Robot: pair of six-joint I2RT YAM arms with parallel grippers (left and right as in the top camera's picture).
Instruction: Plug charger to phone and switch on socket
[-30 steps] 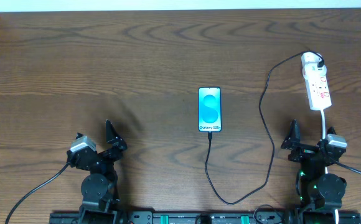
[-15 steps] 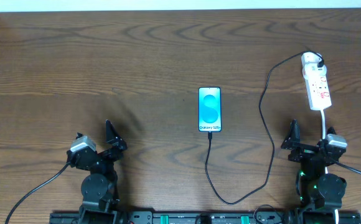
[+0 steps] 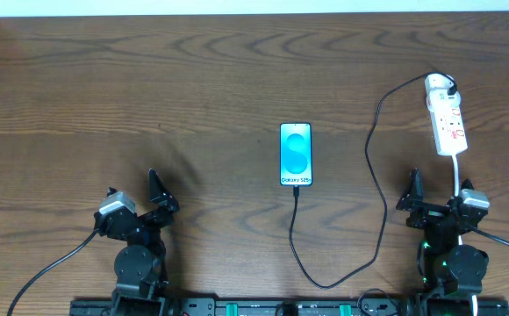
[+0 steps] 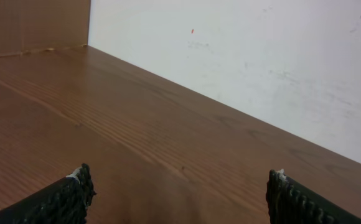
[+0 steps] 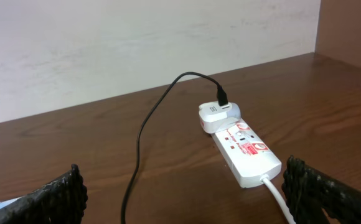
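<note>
nothing had moved since the earlier frames: both arms, the phone and the cable lay just as before.

at the left, the left gripper (image 3: 132,189) sat near the front edge of the wooden table (image 3: 193,88), its fingers spread wide apart with nothing between them. its wrist view showed only bare wood and a white wall (image 4: 261,50) past the two fingertips (image 4: 81,180).

in the middle lay the phone (image 3: 296,154), flat and square to the table edge, blue screen lit. the charger (image 3: 379,219) met the phone's near edge, looped down toward the front, then climbed along the right side to a white adapter (image 3: 437,86) plugged into the far end of the socket (image 3: 447,123).

the socket lay at the far right, a white cord (image 3: 458,167) leaving its near end. how its switches stood could not be told.

the right gripper (image 3: 437,189) rested just below the socket, apart from it, its fingers also spread wide and holding nothing.
</note>
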